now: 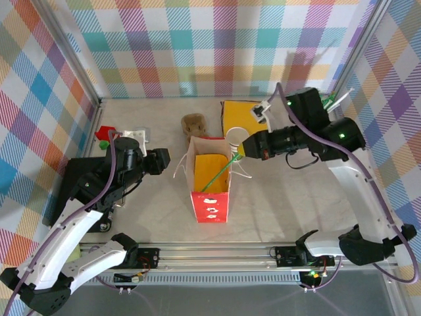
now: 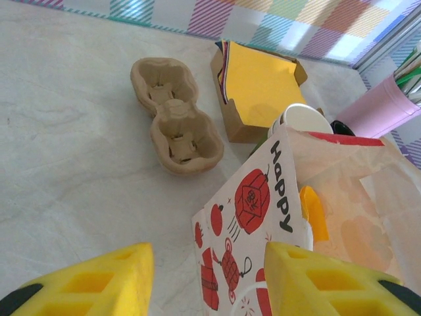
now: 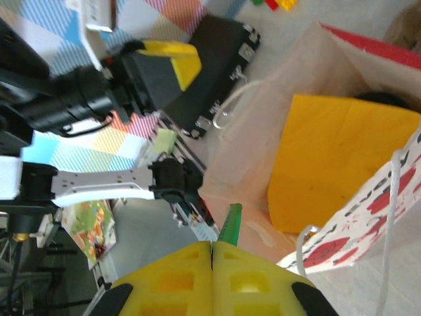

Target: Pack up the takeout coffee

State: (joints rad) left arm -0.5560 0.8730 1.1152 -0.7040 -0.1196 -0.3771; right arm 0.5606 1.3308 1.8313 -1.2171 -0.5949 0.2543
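Left claw (image 2: 207, 262): yellow fingers part open, empty, beside the red-and-white paper bag (image 1: 210, 197).
Right claw (image 3: 212, 253): closed on a thin green straw (image 3: 230, 222) slanting into the bag.
Bag contents: flat yellow napkin (image 1: 210, 163) and the coffee.
Coffee: black-lidded cup (image 1: 235, 136), in the bag beside the napkin.

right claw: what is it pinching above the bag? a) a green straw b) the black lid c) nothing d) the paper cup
a: the right claw is shut on a green straw that slants down into the open red bag.
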